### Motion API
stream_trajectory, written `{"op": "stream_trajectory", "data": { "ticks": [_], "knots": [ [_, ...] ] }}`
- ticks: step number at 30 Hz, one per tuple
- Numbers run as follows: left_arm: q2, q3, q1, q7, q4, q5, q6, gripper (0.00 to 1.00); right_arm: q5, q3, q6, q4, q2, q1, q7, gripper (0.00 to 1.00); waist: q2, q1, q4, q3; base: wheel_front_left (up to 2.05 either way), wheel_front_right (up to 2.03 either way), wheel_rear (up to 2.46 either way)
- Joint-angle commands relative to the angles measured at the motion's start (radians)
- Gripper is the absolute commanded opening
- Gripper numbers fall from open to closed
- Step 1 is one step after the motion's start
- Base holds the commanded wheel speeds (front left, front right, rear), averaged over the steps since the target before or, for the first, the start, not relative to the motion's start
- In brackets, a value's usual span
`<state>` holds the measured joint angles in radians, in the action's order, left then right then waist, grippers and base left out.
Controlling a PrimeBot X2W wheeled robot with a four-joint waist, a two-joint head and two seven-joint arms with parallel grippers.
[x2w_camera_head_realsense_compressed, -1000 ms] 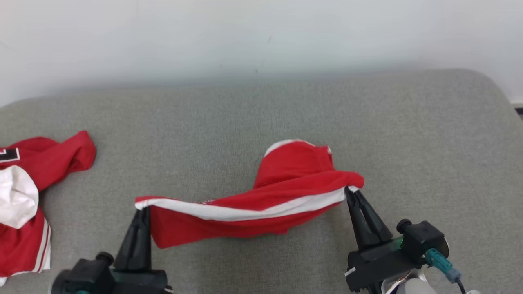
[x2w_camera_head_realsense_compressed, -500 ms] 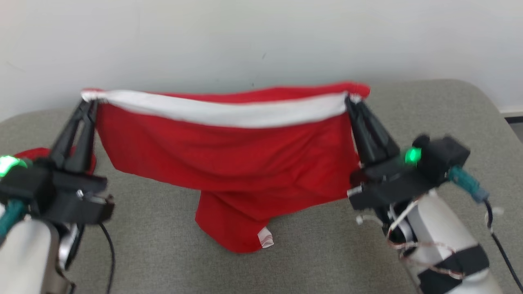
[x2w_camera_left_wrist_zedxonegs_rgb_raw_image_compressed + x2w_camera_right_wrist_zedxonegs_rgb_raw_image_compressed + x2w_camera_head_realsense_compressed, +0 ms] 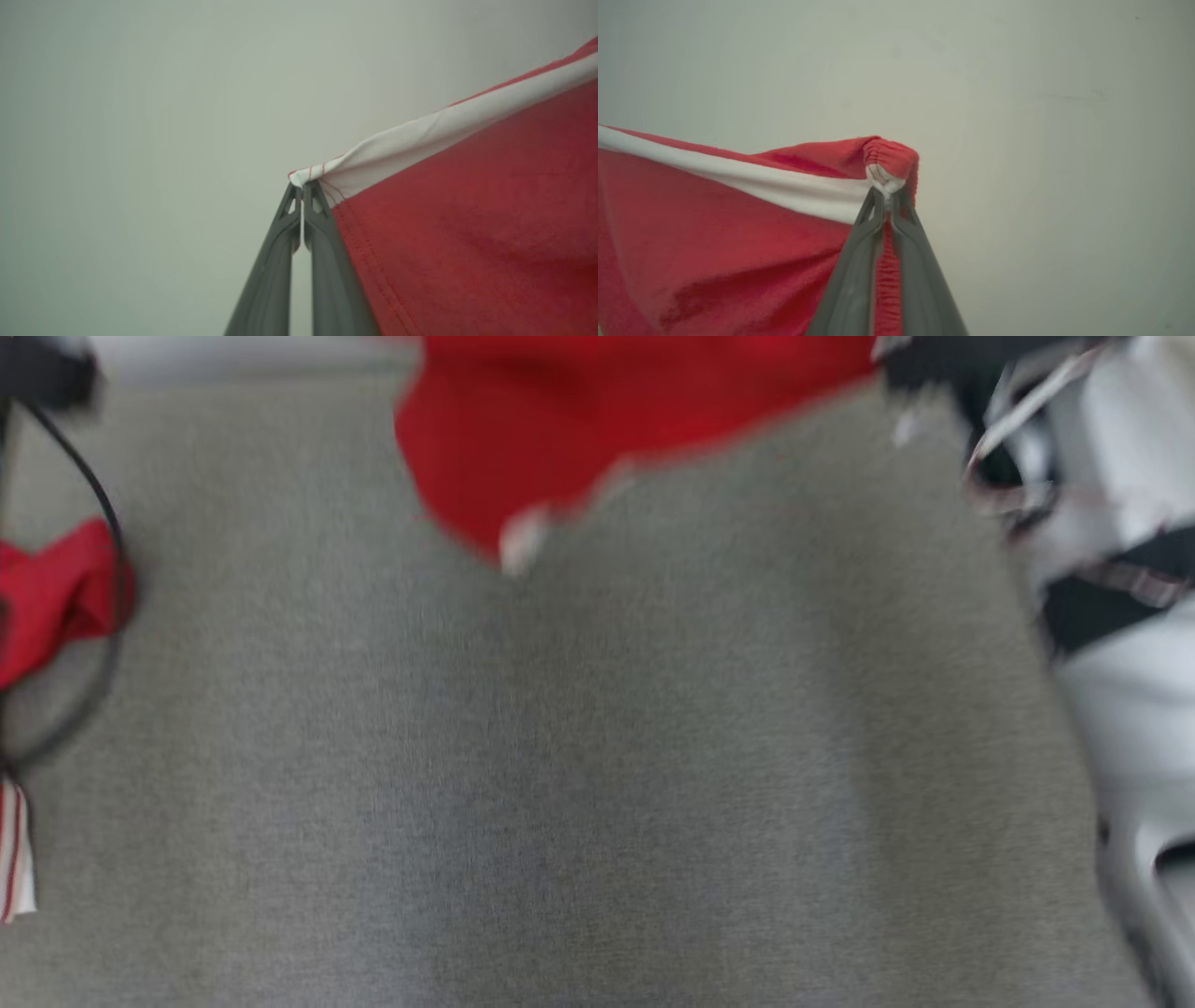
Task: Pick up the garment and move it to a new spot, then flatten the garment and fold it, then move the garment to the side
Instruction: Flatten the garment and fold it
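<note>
The garment [image 3: 597, 420] is red cloth with a white band along its top edge, and it hangs in the air above the grey cushion [image 3: 597, 756]. In the blurred head view its lower part dangles at the top centre. My left gripper [image 3: 302, 186] is shut on the white-banded corner of the garment [image 3: 467, 210], seen against a pale wall. At the opposite corner, my right gripper [image 3: 887, 191] is shut on the gathered waistband of the garment [image 3: 714, 224]. The band stretches taut between the two grips. My right arm [image 3: 1111, 616] shows pale along the head view's right edge.
A second red garment with white stripes [image 3: 51, 597] lies at the cushion's left edge, behind a looping black cable [image 3: 93, 495]. The grey cushion spreads wide below the hanging cloth.
Both grippers have lifted the garment from the cushion up into the air, spreading it between them. The head view has tilted downward and blurred.
</note>
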<state>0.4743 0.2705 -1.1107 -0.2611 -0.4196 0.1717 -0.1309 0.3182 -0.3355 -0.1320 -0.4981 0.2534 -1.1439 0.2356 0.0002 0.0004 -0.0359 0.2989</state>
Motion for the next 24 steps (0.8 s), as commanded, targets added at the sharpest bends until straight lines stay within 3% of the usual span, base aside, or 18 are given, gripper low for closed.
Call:
{"op": "stream_trajectory", "data": {
  "ticks": [1,8,15,24],
  "knots": [
    [0.001,-0.001,-0.117,-0.002,-0.032,-0.035,0.018,0.00,-0.030,0.022,0.002,-0.048,0.002,-0.110,0.015,0.00,-0.0002,-0.0004,0.041,0.176,0.00,0.00,0.00],
    [-0.059,-0.007,-0.236,-0.004,-0.037,-0.043,0.038,0.00,-0.107,0.026,0.002,-0.167,0.019,-0.234,0.030,0.00,-0.0002,-0.0004,0.071,0.226,0.00,0.00,0.00],
    [-0.143,-0.061,0.058,-0.004,-0.032,0.019,0.045,0.00,-0.059,-0.028,0.002,-0.128,0.067,0.017,0.030,0.00,-0.0002,-0.0004,0.068,0.236,0.00,0.00,0.00],
    [-0.265,-0.186,0.496,-0.005,-0.044,0.051,0.030,0.00,0.067,-0.061,0.002,0.005,0.121,0.438,0.030,0.00,-0.0002,-0.0004,0.040,0.119,0.00,0.00,0.00]
  ]
}}
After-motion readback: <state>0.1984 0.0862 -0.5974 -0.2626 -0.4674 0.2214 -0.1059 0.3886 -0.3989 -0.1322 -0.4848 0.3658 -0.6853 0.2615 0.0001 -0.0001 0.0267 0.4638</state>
